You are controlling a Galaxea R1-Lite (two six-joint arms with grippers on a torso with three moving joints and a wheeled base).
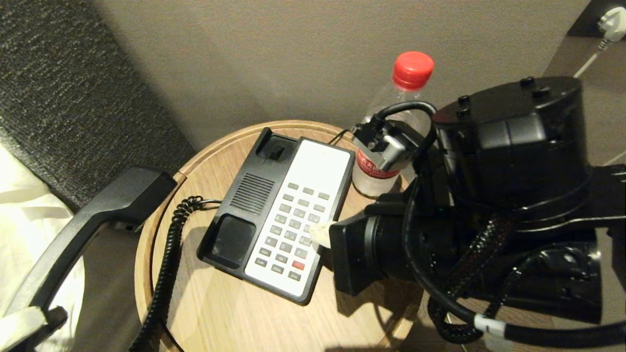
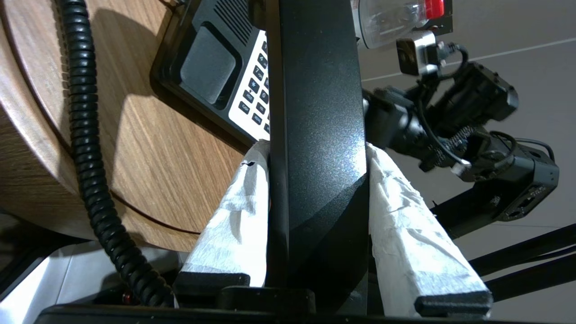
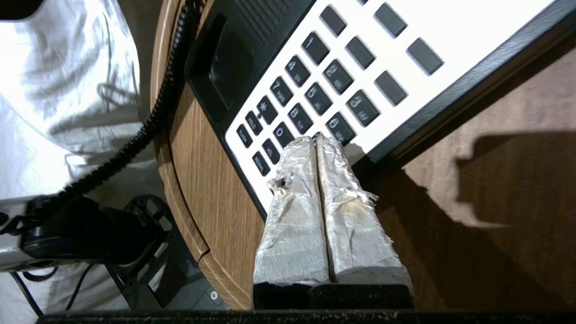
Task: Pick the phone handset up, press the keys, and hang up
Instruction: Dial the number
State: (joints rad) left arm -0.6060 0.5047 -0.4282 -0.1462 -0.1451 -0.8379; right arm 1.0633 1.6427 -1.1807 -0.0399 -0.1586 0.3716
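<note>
The black phone handset (image 1: 98,215) is lifted off the base and hangs out past the table's left edge. My left gripper (image 1: 29,322) is shut on it; its white-wrapped fingers (image 2: 234,216) press both sides of the handle (image 2: 315,90). A coiled cord (image 1: 168,264) runs from the handset to the phone base (image 1: 244,195). My right gripper (image 3: 315,139) is shut, fingers together. Its tips rest over the grey keys (image 3: 315,76) at the keypad's right side, next to the 0 and 6 keys. In the head view that tip (image 1: 320,232) sits on the white faceplate above the red button (image 1: 298,265).
A clear water bottle with a red cap (image 1: 391,122) stands just behind the phone, close to my right wrist. The round wooden table (image 1: 234,318) has a raised rim. White bedding (image 1: 19,220) lies to the left; a wall is behind.
</note>
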